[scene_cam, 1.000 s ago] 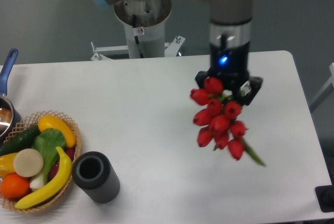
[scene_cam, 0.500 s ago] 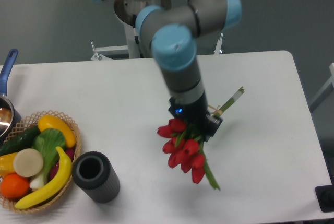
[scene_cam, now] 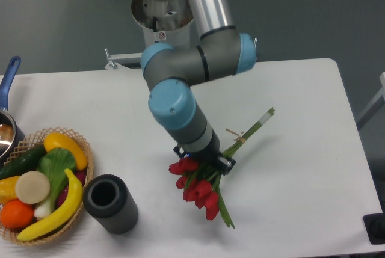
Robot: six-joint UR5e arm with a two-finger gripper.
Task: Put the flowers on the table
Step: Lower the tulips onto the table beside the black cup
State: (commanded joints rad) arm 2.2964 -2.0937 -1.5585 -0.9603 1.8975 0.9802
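1. Camera view, far left: a blue-handled pot (scene_cam: 7, 98) sat at the desk's edge, and nearer lay a woven wicker basket (scene_cam: 77, 210) of glossy fruit and vegetables.
2. Just right of the basket lay a dark ribbed cylinder (scene_cam: 109, 204), its hollow end facing up.
3. At centre the gripper (scene_cam: 203, 160) was mostly hidden under the arm's grey wrist; it seemed closed on the stems, judging by how the bunch hung from it, but the fingers could not be seen.
4. The flowers (scene_cam: 201, 189), red buds over the smooth white desk (scene_cam: 301, 150) and thin green stems slanting up to the right, were still held well above the surface.
5. The lowering step was still under way; next would be opening the gripper and lifting clear.
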